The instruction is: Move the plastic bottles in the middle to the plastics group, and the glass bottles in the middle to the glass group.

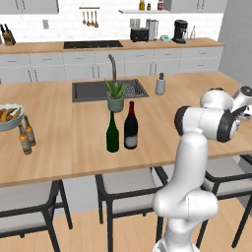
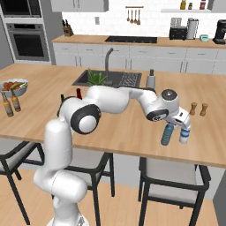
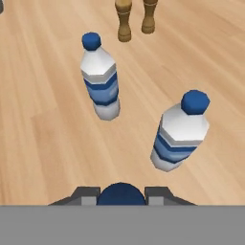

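My gripper (image 3: 122, 195) (image 2: 170, 124) is far right over the counter, jaws down, shut on the dark blue top of the blue-tinted plastic bottle (image 2: 167, 135), whose base is at or just above the wood. The plastics group stands close by: one clear blue-labelled bottle (image 3: 100, 78) further ahead, the other (image 3: 179, 135) (image 2: 185, 133) right beside the held one. The slim green wine bottle (image 1: 112, 133) and the black red-topped wine bottle (image 1: 130, 126) stand mid-counter, far from my hand. The two amber bottles (image 1: 25, 137) (image 2: 11, 104) stand at the left end.
Two small brown shakers (image 3: 136, 19) (image 2: 198, 109) stand just beyond the water bottles. A potted plant (image 1: 115, 96), sink (image 1: 93, 91) and soap dispenser (image 1: 160, 84) lie behind the wine bottles. A fruit bowl (image 1: 7, 118) sits by the amber bottles. Stools line the counter's near edge.
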Controlling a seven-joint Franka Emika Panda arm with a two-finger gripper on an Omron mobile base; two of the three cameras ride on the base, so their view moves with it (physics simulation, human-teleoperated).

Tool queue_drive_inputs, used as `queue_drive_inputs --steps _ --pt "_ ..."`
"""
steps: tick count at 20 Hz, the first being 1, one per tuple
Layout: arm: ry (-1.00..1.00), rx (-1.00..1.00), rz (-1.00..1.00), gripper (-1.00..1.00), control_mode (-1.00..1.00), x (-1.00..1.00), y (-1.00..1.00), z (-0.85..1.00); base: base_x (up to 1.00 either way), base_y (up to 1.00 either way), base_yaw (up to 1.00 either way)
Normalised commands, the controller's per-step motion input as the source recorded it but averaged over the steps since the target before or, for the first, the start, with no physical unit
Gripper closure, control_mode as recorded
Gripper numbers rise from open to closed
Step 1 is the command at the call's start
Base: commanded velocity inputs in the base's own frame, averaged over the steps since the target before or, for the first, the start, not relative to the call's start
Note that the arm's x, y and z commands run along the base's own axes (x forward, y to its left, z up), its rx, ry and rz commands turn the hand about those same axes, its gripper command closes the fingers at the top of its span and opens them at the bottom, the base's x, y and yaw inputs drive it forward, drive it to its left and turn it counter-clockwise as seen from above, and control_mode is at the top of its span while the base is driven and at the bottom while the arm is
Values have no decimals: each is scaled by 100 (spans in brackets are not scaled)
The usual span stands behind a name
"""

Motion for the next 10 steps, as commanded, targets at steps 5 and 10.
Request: queue_drive_inputs --steps 5,10 --pt "0 0 -1 100 -100 13 -18 -2 0 0 0" --pt "0 0 0 100 -100 5 -10 -19 0 0 0"
